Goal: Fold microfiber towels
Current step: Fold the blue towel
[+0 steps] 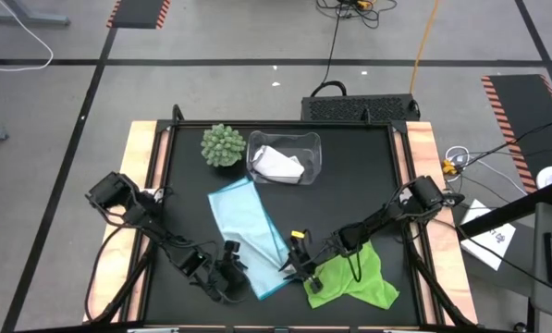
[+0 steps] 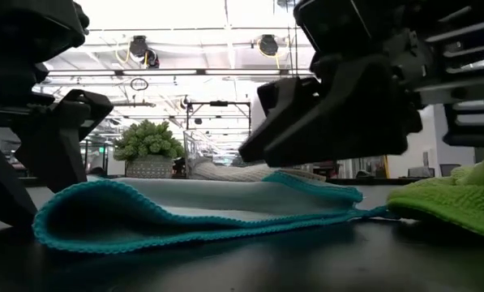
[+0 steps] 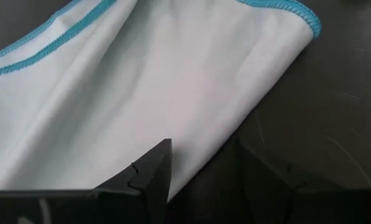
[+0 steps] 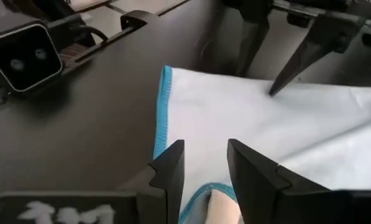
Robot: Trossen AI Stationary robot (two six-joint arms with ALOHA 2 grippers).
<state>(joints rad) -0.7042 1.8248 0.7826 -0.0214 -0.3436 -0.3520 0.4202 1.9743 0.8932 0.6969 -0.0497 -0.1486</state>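
The blue towel (image 1: pixel 250 233) is lying mid-table, folded lengthwise, looking light, limp and slippery. Both grippers are working its near end, left (image 1: pixel 227 277) open-fingered, right (image 4: pixel 205 163) straddling a hemmed corner, unclosed; hems seem the best hold.

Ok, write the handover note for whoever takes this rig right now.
Left claw: open, at the near end of the light blue towel, one finger on the cloth.
Right claw: open, astride the same towel's near corner, not yet closed on it.
Light blue towel lies mid-table, already doubled over lengthwise.
Lime green towel lies crumpled, unfolded, near right.
White towel sits in the clear bin at the back.
Left: finish the blue fold; green still to fold.
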